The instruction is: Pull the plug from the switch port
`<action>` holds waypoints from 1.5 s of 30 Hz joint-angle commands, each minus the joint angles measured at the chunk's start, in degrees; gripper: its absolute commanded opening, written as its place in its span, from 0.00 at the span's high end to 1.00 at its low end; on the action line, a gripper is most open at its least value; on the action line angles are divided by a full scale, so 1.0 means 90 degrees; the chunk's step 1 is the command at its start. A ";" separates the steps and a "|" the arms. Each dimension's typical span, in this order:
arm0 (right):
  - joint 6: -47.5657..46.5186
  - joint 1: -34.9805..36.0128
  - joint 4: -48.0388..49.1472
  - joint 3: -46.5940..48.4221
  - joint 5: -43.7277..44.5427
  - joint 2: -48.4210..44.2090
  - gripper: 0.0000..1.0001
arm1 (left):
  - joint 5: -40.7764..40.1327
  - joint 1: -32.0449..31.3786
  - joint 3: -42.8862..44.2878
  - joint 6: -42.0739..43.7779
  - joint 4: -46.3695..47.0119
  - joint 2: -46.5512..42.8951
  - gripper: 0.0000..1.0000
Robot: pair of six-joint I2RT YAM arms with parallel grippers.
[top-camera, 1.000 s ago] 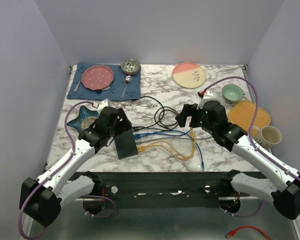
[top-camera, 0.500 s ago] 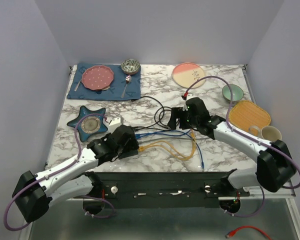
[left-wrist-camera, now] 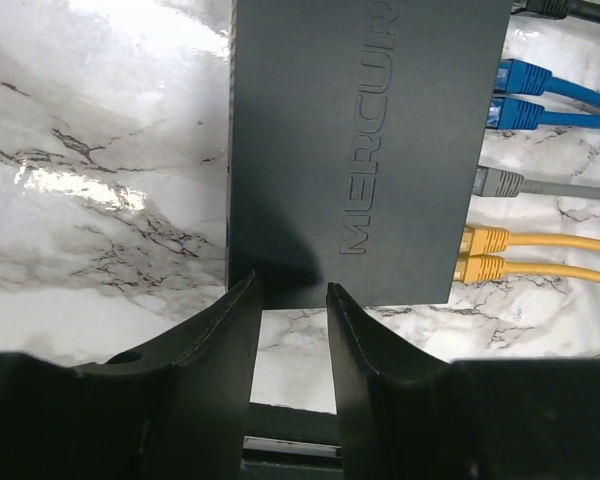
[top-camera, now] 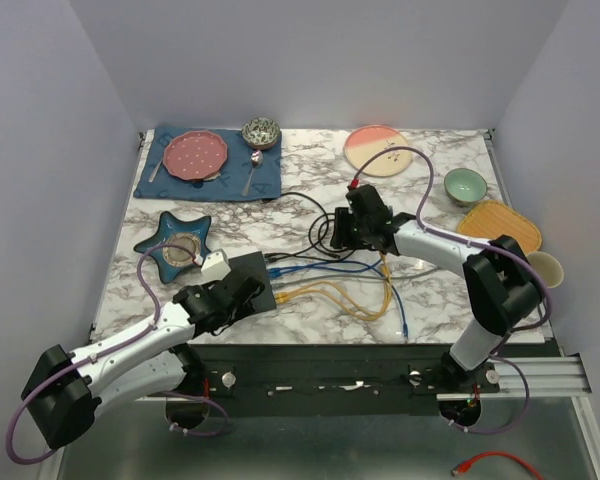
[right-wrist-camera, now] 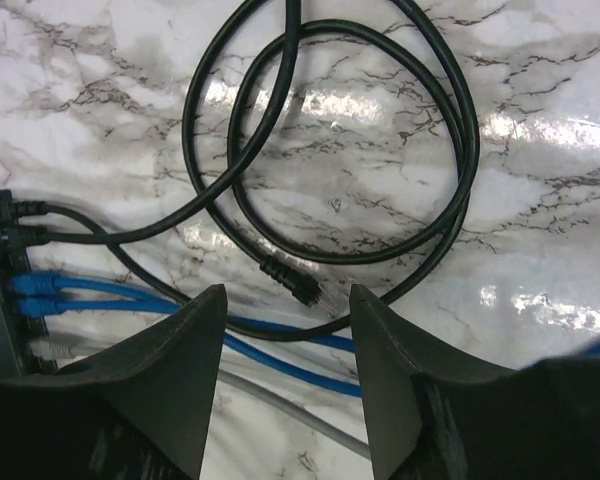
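The switch (left-wrist-camera: 360, 150) is a flat black box lying on the marble, also in the top view (top-camera: 255, 270). Several plugs sit in its ports: two blue plugs (left-wrist-camera: 525, 80), a grey plug (left-wrist-camera: 500, 183), two yellow plugs (left-wrist-camera: 485, 240) and black ones at the far end (right-wrist-camera: 10, 212). My left gripper (left-wrist-camera: 288, 300) hovers at the switch's near short edge, jaws partly apart with that edge and marble in the gap. My right gripper (right-wrist-camera: 285, 300) is open above the blue cables (right-wrist-camera: 280, 350), just short of a loose black plug end (right-wrist-camera: 295, 283).
A coiled black cable (right-wrist-camera: 330, 130) lies beyond the right gripper. Yellow cables (top-camera: 330, 295) loop toward the front edge. A star dish (top-camera: 180, 248) sits left of the switch. A blue mat (top-camera: 170, 180), plates, a green bowl (top-camera: 465, 185), an orange mat (top-camera: 498, 228) and a mug (top-camera: 540, 268) stand behind and right.
My left gripper swung from the switch's far-left side round to its near end and narrowed. My right gripper moved left over the cables, its jaws narrowing too.
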 commanded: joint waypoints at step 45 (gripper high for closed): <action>-0.0416 0.0134 -0.1156 0.1306 0.0126 -0.0258 0.46 | -0.0563 0.0338 0.1595 0.0908 -0.0755 0.0719 0.47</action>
